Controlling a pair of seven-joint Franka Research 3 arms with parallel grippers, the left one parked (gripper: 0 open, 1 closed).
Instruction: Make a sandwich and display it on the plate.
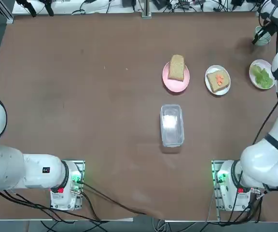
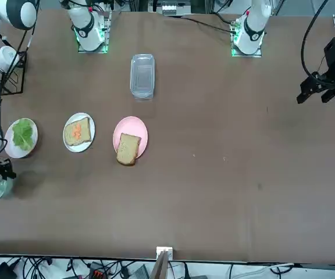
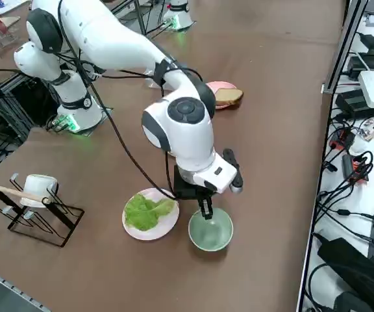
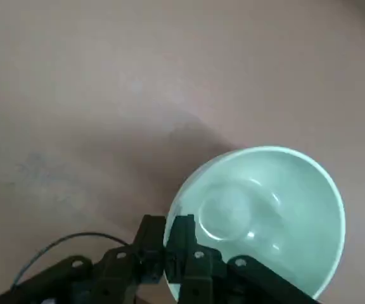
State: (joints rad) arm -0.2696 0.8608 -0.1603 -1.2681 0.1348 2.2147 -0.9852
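**Right gripper at the bowl's rim; the sandwich lies in parts on three plates**

The brown table [image 1: 81,96] fills the overhead view. Taking that view as a clock face centred on the table, the working right arm [image 3: 109,39] reaches from its base at about five o'clock out to the far corner at about two o'clock.

A clear lidded plastic container [image 1: 172,124] sits near the centre, just toward three o'clock. Beyond it, three small plates run in a row toward two o'clock. The pink plate [image 1: 169,79] carries a single toast slice [image 1: 176,67] that overhangs its far rim. Just beside it, the white plate [image 1: 210,86] holds the second toast slice [image 1: 218,80] with orange carrot bits [image 1: 219,79] on top. The second white plate [image 3: 167,224], nearest the table's edge, holds green lettuce leaves [image 3: 143,211]. So the sandwich is not yet stacked.

The small pale-green bowl [image 3: 210,229] stands at the two o'clock corner, just beside the lettuce plate. The right gripper [image 3: 205,211] points down over the bowl's near rim, its fingers [image 4: 184,244] pinched shut on the rim's edge. The bowl shows only its pale, glossy inside.
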